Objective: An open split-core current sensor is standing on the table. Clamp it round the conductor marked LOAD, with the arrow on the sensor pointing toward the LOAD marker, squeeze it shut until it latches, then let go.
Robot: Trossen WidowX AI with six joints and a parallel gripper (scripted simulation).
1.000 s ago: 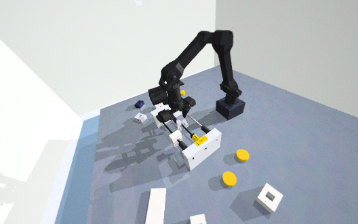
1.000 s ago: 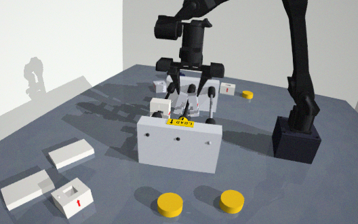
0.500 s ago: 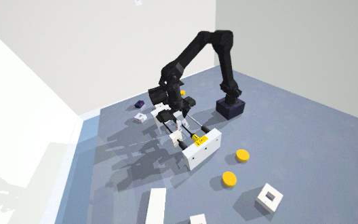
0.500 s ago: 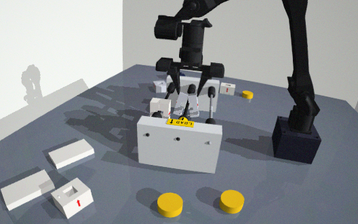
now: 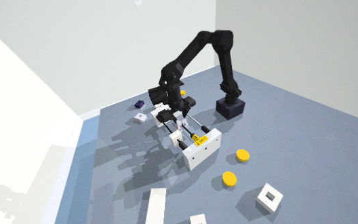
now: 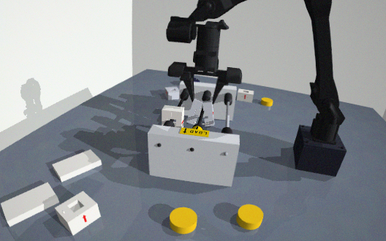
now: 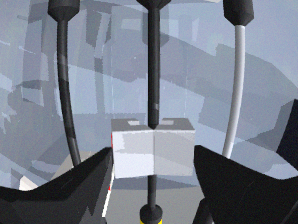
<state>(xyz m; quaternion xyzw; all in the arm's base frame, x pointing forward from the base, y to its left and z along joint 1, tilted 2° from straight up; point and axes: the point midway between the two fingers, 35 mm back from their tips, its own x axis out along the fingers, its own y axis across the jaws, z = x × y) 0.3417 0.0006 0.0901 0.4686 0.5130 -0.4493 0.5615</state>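
My gripper (image 5: 180, 119) (image 6: 203, 101) (image 7: 153, 153) is shut on the white split-core sensor (image 5: 185, 123) (image 6: 209, 114) (image 7: 175, 152), with one finger on each side. In the exterior view its two halves spread downward like an inverted V, around the middle conductor (image 6: 201, 117) (image 7: 154, 65). That black conductor leads to the yellow LOAD marker (image 5: 201, 140) (image 6: 194, 132) on the near block (image 5: 202, 153) (image 6: 194, 164). In the wrist view the conductor passes under the sensor along its centre seam. Red shows on the sensor's side, but its arrow direction cannot be read.
Another white sensor (image 5: 175, 138) (image 6: 172, 114) sits on the left black conductor. A pale conductor (image 6: 228, 114) (image 7: 238, 85) runs on the right. The far block (image 6: 231, 106) stands behind. Yellow discs (image 5: 229, 178) (image 6: 249, 216) and white blocks (image 6: 77, 165) lie in front.
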